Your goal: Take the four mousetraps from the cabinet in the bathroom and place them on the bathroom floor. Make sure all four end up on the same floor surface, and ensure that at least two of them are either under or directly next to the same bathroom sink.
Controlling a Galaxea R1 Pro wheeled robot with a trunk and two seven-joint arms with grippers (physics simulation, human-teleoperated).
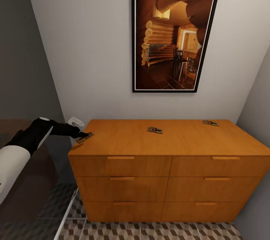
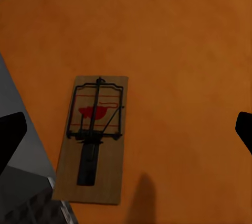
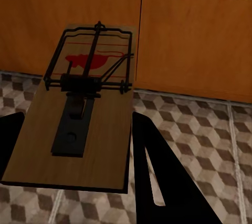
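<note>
Nearest, in the right wrist view: right gripper (image 3: 73,156) clamped on a mousetrap (image 3: 79,124), dark fingers (image 3: 157,171) flanking the board, held above the cube-patterned bathroom floor (image 3: 210,135) just in front of the cabinet's drawer fronts (image 3: 194,40). Not yet set down.

Next, at the cabinet's (image 1: 165,146) front-left corner: left gripper (image 1: 83,135) reaching in from the side, jaws wide apart, hovering over the corner mousetrap (image 1: 84,137); same trap seen from the left wrist (image 2: 94,140), lying flat with one end hard against the top's left edge, fingertips (image 2: 10,140) well clear on either side.

Farther, mid-top near the back: second loose mousetrap (image 1: 155,130). Farthest, back-right corner: third one (image 1: 210,123).

Drawers all closed; contents unseen.

Likely trouble: corner trap so close to the edge that a skewed closing pinch could nudge it off the side into the gap beside the cabinet. Thin board flush on the top, so fingers could scrape past without catching. Held trap, if released from height, may land flipped or bounce away.
</note>
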